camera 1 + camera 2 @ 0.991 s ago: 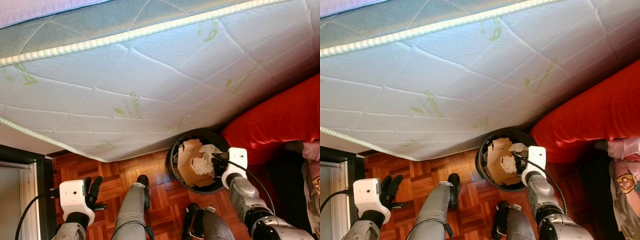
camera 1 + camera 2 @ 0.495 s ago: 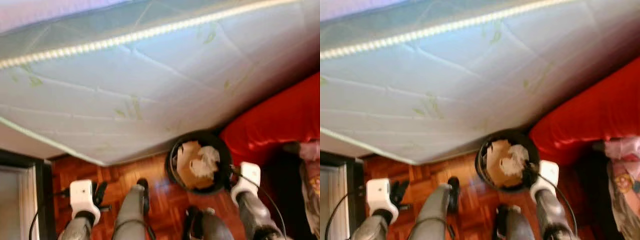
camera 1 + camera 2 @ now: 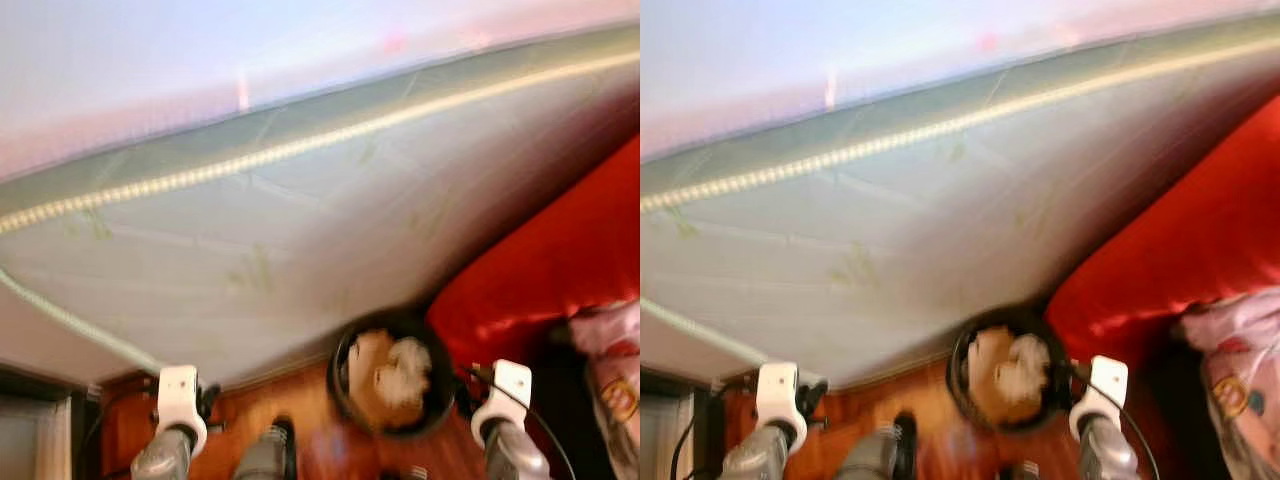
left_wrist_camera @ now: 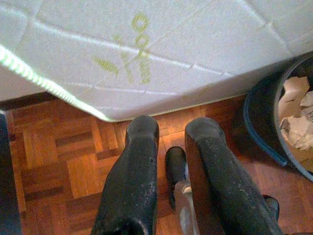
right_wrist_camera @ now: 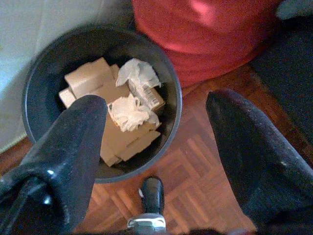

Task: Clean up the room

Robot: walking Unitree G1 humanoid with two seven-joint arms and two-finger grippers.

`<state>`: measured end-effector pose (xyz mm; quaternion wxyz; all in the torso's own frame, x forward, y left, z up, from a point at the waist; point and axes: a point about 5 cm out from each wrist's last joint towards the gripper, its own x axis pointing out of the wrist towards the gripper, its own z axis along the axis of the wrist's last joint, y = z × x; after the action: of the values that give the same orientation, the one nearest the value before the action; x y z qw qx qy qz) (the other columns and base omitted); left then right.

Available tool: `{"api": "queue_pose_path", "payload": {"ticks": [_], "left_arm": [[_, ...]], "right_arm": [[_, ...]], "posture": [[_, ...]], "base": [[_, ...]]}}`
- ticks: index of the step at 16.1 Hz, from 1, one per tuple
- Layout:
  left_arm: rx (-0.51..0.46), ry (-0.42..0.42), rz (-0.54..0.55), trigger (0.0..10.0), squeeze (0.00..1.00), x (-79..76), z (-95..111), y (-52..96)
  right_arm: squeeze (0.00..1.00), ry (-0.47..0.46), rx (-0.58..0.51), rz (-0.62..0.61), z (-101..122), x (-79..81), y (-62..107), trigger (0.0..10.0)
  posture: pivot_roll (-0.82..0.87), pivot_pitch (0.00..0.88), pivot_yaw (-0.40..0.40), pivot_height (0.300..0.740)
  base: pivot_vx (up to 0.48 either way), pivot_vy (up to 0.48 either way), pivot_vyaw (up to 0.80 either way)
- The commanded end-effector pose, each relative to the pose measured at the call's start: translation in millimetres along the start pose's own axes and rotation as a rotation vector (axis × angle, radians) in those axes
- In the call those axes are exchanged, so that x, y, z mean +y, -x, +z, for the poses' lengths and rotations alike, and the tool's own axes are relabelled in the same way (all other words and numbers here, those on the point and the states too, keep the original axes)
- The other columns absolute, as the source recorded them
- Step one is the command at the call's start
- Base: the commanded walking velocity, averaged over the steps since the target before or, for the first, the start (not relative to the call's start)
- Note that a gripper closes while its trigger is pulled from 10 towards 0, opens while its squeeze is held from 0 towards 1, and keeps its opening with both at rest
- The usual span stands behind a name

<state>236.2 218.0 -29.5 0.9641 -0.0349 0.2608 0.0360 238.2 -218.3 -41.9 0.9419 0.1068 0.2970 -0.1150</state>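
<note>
The robot is standing close to a black bin, and the head views are blurry, so a bump is the big worry here. The right gripper is hanging well above the floor beside the bin, with its two black fingers spread wide apart and nothing between them. If that arm is swinging or the robot is stepping forward, I think a finger could be knocking the bin's rim and tipping it, and then the rubbish would be spilling back onto the wooden floor. The robot's black foot is also sitting very near the bin, so a careless step could be kicking it. The bin is standing upright on the floor, squeezed between the white mattress and a big red cushion, touching or nearly touching both. It still has room left. Brown cardboard pieces are lying in it, and crumpled white paper is sitting on top, well below the rim. The left gripper is hanging on the other side, over the floor by the mattress corner, with its fingers a little apart and holding nothing. It is close to the mattress edge, so it could be catching there.
</note>
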Motion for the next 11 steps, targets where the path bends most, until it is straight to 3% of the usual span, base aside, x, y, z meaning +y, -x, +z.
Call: {"api": "queue_pose_path", "payload": {"ticks": [1, 6, 7, 11], "left_arm": [[0.1, 0.034, 0.055, 10.0, 0.0, 11.3, -24.1, 8.2], [0.251, 0.106, 0.099, 10.0, 0.0, 3.0, -55.6, 15.7], [0.263, 0.128, 0.104, 10.0, 0.0, -0.6, -58.3, 15.9], [0.273, 0.118, 0.09, 10.0, 0.0, -1.1, -55.0, 12.7]], "right_arm": [[0.0, -0.014, 0.096, -0.034, -24.2, -6.1, 7.6, 10.0], [0.0, 0.024, 0.2, -0.038, -45.4, -19.8, 17.4, 10.0], [0.0, 0.034, 0.225, -0.052, -48.4, -28.8, 20.2, 10.0], [0.0, 0.036, 0.228, -0.069, -43.0, -39.0, 19.8, 10.0]], "posture": [[0.12, 0.002, -0.004, 0.74], [0.07, 0.0, -0.036, 0.74], [0.06, 0.0, -0.047, 0.74], [0.05, 0.0, -0.024, 0.74]], "base": [[0.0, 0.0, 0.0], [0.0, 0.0, 0.0], [0.0, 0.0, 0.0], [0.0, 0.0, 0.0]]}}
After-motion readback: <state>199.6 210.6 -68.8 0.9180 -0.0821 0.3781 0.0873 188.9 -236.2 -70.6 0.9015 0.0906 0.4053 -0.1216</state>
